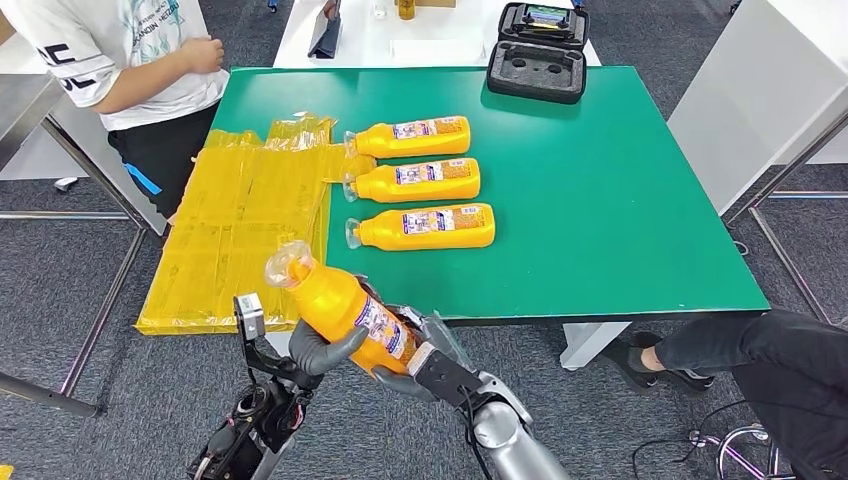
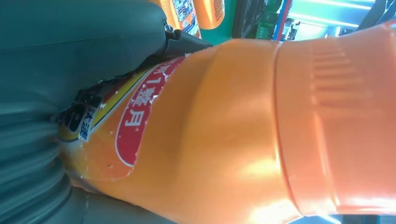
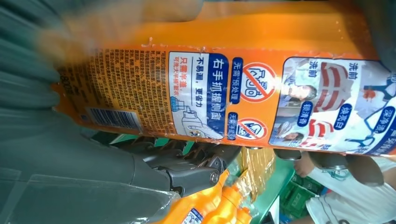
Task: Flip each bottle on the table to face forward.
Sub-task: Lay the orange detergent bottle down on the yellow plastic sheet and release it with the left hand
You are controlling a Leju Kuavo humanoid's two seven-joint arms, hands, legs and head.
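**Bottle held off the near edge**

Worktop (image 1: 600, 200) carries three bottles (image 1: 420, 182) near its middle. A fourth bottle (image 1: 345, 310) hangs beyond the near edge, gripped by left hand (image 1: 318, 350) and right hand (image 1: 420, 352). Uneven fingers could drop it to the floor.

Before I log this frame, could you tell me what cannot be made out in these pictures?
- Held bottle: its base, head view, hidden by the right hand.
- Its cap end, left wrist view, cut off by the picture's edge.
- Labels of the three bottles on the table: print too small, head view.
- Person: cut off by the edge.
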